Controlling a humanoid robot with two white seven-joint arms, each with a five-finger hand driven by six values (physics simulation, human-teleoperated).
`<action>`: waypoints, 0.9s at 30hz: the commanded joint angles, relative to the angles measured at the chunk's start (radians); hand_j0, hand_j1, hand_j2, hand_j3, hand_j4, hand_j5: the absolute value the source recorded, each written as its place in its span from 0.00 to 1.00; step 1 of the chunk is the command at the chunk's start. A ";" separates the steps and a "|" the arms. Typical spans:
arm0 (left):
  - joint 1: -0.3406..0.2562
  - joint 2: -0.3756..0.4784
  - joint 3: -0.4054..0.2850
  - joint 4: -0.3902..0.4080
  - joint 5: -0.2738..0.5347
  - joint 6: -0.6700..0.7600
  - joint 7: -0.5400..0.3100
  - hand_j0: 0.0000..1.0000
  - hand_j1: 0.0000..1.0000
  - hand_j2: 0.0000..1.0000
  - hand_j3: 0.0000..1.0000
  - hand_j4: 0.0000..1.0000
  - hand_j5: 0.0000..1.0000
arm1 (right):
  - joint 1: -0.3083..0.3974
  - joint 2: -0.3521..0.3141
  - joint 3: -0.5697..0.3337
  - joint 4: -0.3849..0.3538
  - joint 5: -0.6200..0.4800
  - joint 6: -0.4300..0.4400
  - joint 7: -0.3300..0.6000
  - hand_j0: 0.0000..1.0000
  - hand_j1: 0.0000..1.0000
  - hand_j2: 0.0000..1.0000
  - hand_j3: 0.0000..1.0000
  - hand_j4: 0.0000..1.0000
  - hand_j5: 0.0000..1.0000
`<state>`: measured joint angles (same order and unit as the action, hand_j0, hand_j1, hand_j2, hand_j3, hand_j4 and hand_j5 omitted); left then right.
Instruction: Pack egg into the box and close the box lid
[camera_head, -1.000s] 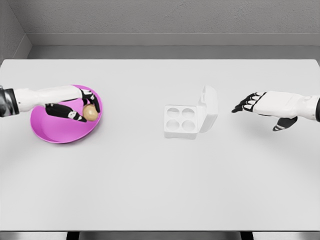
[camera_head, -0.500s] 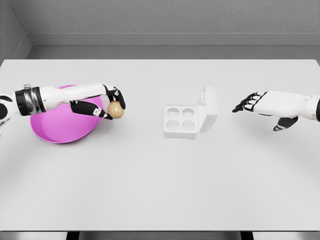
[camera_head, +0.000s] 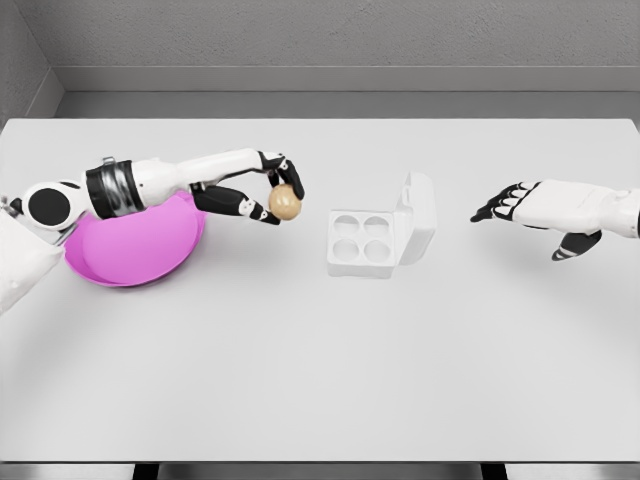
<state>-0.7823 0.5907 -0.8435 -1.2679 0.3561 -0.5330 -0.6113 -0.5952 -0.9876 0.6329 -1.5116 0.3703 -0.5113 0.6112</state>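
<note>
Gripping the egg (camera_head: 287, 203), left hand (camera_head: 268, 190) fingers (camera_head: 285, 170) curl around it.

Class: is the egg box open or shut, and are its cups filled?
Open: the egg box lid stands raised at its right side, and all four cups show empty.

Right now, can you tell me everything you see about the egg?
The egg is small, smooth and light brown, shaped like a rounded oval. It looks whole, with no cracks showing. The left robot hand pinches it between black-tipped fingers and holds it up above the white table, between the pink bowl and the open white egg box. Only those fingers touch it; it is not in the box yet.
</note>
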 joint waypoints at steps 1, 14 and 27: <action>0.000 -0.023 -0.002 0.001 0.032 0.027 0.000 0.33 0.33 0.33 0.33 0.33 0.33 | 0.000 0.000 -0.001 0.001 -0.004 0.002 0.000 1.00 1.00 1.00 1.00 1.00 1.00; 0.009 -0.117 0.014 0.022 0.104 0.082 0.000 0.33 0.33 0.33 0.33 0.33 0.33 | 0.003 0.001 -0.001 0.001 -0.004 0.002 0.000 1.00 1.00 1.00 1.00 1.00 1.00; 0.006 -0.181 -0.023 0.062 0.261 -0.007 0.000 0.33 0.33 0.33 0.33 0.33 0.33 | 0.006 0.004 0.002 0.001 -0.004 0.000 0.000 1.00 1.00 1.00 1.00 1.00 1.00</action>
<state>-0.7762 0.4216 -0.8597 -1.2184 0.5815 -0.4946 -0.6111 -0.5890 -0.9826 0.6345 -1.5114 0.3704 -0.5119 0.6112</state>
